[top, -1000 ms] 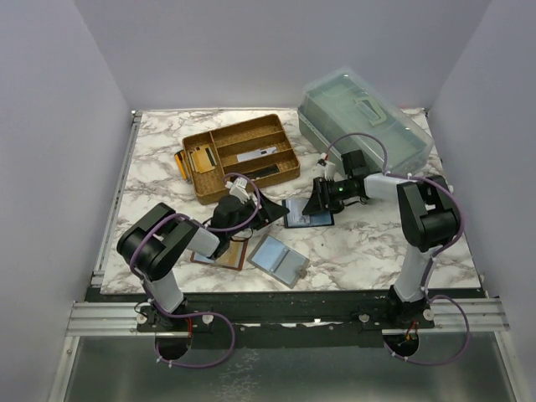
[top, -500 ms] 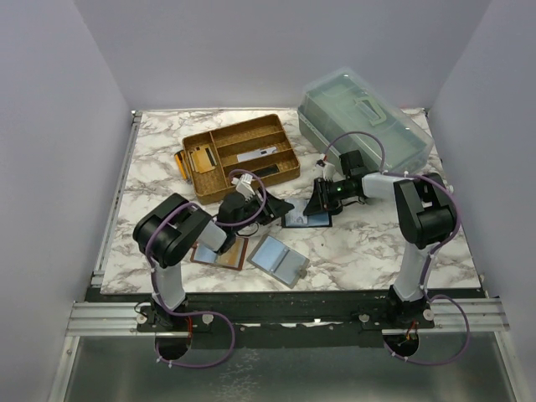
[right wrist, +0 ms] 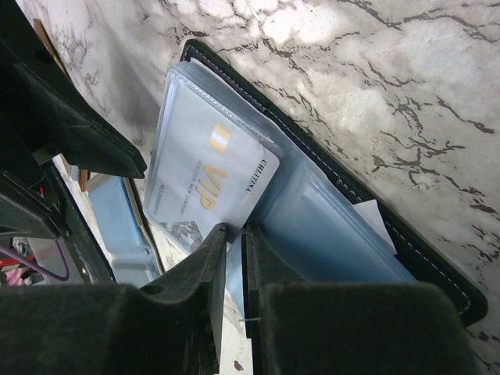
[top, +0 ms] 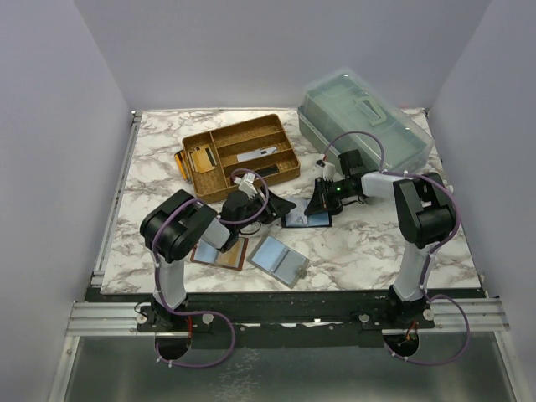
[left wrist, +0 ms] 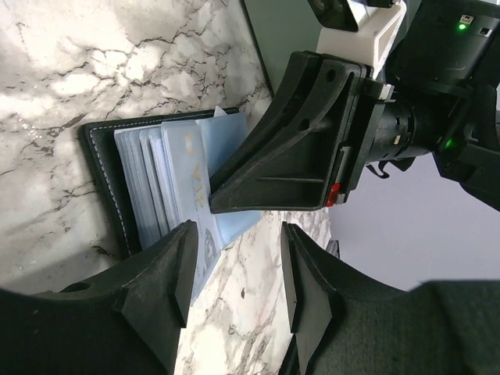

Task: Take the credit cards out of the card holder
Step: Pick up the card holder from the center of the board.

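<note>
From above I see my left gripper (top: 281, 208) and right gripper (top: 313, 207) facing each other across the open black card holder (top: 301, 221) mid-table; a brown holder (top: 219, 253) and grey holder (top: 278, 260) lie nearer me, the tan organizer tray (top: 230, 128) beyond

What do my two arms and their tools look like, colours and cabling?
Left arm and right arm: black joint housings, pale grey links, thin purple cables looping along each. The left tool has blocky matte black fingers. The right tool is black too, wedge-shaped, with a small red mark, a white mount behind it and green lights on its wrist.
</note>
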Robot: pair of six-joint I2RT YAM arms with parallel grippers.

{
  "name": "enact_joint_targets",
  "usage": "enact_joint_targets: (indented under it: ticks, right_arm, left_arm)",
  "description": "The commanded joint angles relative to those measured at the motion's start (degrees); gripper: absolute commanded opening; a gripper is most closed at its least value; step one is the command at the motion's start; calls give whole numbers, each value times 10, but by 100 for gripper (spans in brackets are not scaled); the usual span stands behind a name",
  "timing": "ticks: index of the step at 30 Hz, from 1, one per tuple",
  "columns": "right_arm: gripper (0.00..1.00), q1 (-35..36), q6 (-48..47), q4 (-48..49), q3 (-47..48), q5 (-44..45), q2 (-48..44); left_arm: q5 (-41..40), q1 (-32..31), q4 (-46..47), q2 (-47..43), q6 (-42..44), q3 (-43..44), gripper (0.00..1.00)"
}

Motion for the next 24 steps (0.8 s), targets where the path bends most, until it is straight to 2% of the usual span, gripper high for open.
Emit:
enact_joint_targets:
  ticks: [1,7,11,24]
  right_arm:
    - [15,0,-19,-29,3,74,35]
    - [14,0,-24,-33,6,86,41]
    - [14,0,-24,-33,6,83,41]
    - [14,0,-24,-34,7,77,39]
  left_arm:
    - [-1,1,-1,6,7,17,52]
    - [2,0,-33,6,10,28,52]
    - [-10,1,-105,0,19,40,52]
    - [-44,1,-176,-18,53,55,53]
